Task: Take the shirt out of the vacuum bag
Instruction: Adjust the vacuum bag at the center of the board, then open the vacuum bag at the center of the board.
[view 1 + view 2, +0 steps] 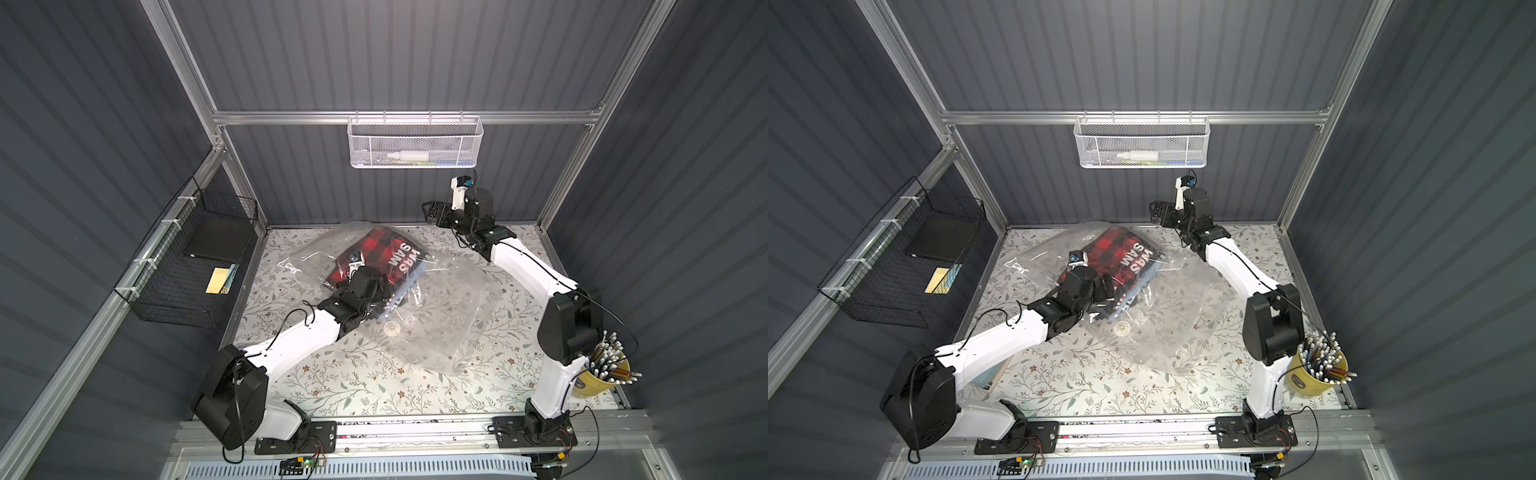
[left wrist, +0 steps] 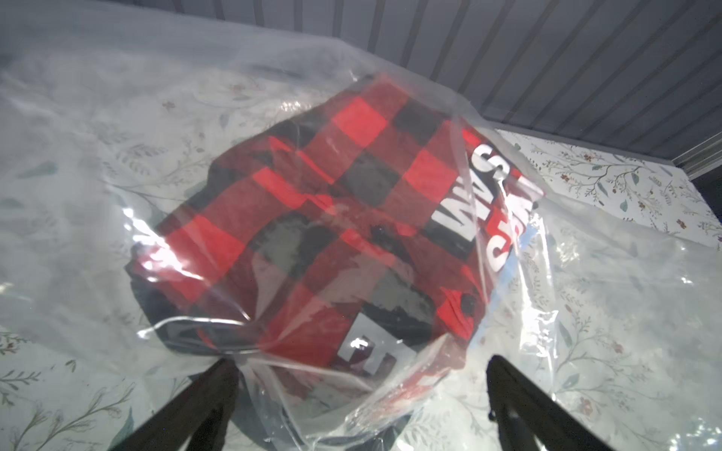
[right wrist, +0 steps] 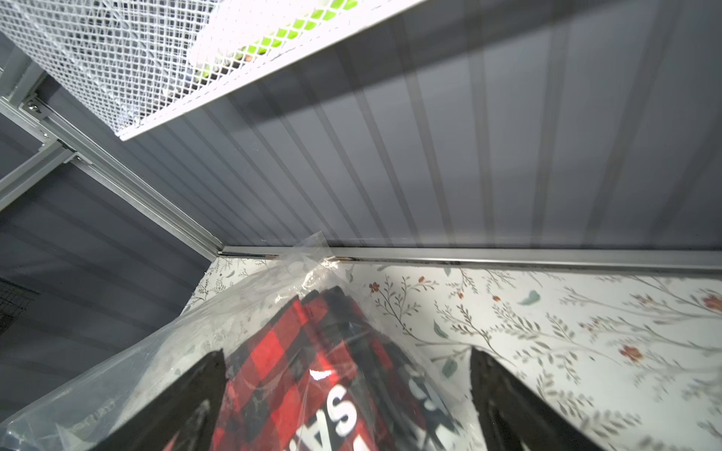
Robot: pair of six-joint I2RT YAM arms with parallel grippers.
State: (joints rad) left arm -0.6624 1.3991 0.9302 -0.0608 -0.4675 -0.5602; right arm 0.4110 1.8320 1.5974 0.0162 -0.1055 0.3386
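Note:
The shirt (image 1: pixel 376 253), red-and-black plaid with white letters, lies folded inside the vacuum bag (image 1: pixel 449 316) at the back middle of the table. The clear crinkly bag spreads toward the front right, and its round white valve (image 1: pixel 391 328) faces up. My left gripper (image 2: pixel 359 390) is open, well above the shirt's near edge. Its dark fingers (image 2: pixel 211 394) hover above the bag without pinching it. My right gripper (image 1: pixel 430 210) is open and raised near the back wall, above the bag's far end. In the right wrist view the bagged shirt (image 3: pixel 297 371) shows below the gap.
A white mesh basket (image 1: pixel 415 141) with a bottle hangs on the back wall, close above the right gripper. A black wire basket (image 1: pixel 195 257) is fixed to the left wall. A yellow cup of pens (image 1: pixel 602 374) stands at the front right by the right arm's base.

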